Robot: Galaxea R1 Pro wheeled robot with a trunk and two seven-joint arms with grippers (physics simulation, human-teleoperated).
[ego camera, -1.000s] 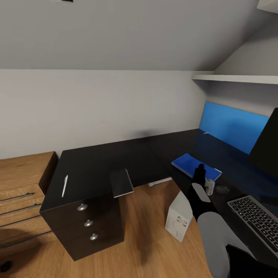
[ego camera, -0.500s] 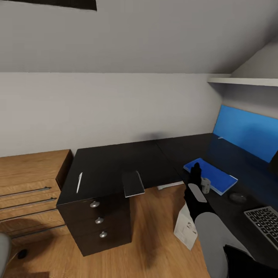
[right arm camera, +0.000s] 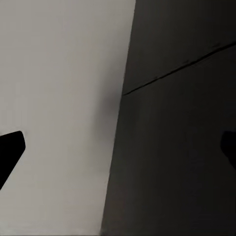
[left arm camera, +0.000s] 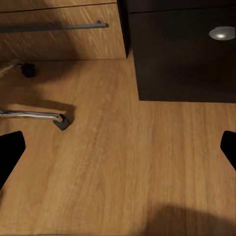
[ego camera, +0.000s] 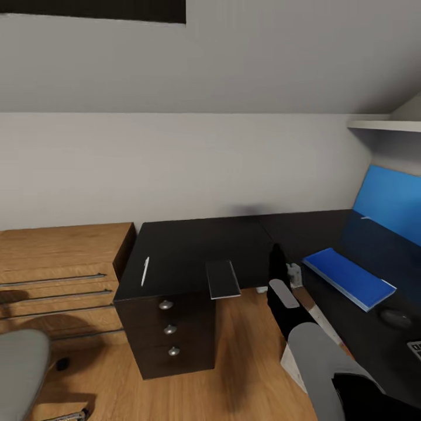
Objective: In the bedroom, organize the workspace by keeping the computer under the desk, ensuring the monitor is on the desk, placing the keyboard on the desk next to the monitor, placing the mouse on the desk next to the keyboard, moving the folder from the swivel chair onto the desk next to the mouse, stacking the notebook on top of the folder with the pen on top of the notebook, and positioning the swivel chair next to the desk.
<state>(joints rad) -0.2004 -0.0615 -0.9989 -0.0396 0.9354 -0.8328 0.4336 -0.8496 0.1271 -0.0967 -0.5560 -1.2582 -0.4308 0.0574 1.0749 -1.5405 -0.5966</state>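
While pen (ego camera: 145,271), notebook (ego camera: 223,279), folder (ego camera: 349,277) lie on desk (ego camera: 193,248) — left fingers (left arm camera: 11,152), right fingers (right arm camera: 10,150) apart.

Place: we see a home work corner under a roof, a simulator's render.
Walls: we note pale grey walls (ego camera: 175,169) and a ceiling sloping low overhead.
Floor: we stand on light wood planks (ego camera: 245,374).
Worktop: we face a long black L-shaped worktop (ego camera: 199,251) with black drawers and round silver knobs (ego camera: 166,304).
Storage: we see a low oak drawer unit (ego camera: 58,269) beside it and a white wall shelf (ego camera: 386,125).
Office things: we find a pen (ego camera: 145,272), a notebook (ego camera: 223,279), a blue folder (ego camera: 351,278), a mouse (ego camera: 396,318) and a grey swivel chair (ego camera: 20,365).
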